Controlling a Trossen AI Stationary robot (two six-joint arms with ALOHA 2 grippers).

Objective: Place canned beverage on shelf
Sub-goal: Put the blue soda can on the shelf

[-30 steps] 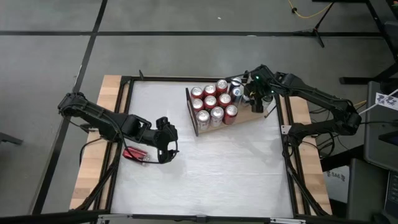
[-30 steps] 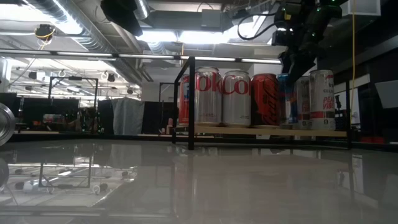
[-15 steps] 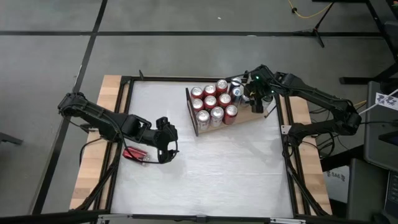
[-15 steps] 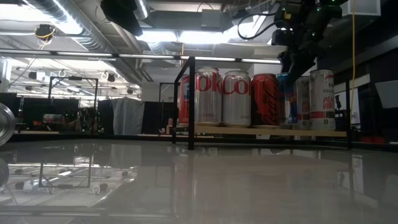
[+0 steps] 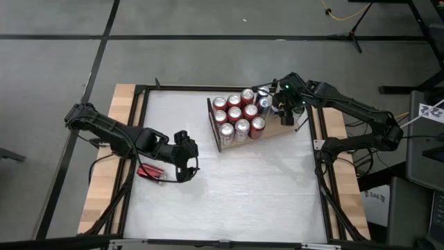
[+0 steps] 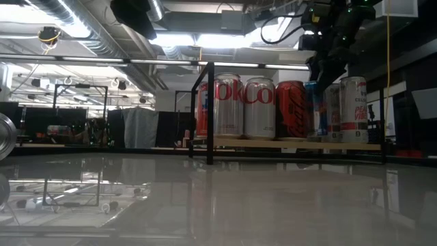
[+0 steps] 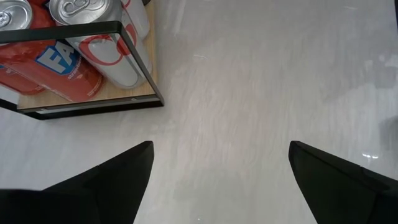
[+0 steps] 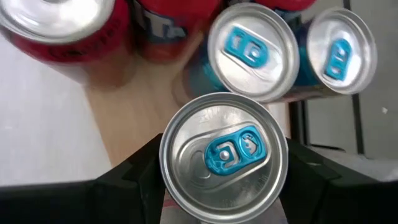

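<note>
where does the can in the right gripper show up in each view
High view: the blue-tabbed can is at the shelf's right end, under the right gripper.
Low view: upper right, a silver-grey can at the dark fingers.
Left wrist view: not in it.
Right wrist view: bottom centre, silver top between the fingers.
Shared landmark: the red cans beside it.

Lab or workshop, exposed ceiling ducts point(image 6: 82, 31), concrete floor point(image 5: 208, 21)

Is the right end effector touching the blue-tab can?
Touching: right wrist view shows the right end effector with both fingers pressed against the blue-tab can.
</note>
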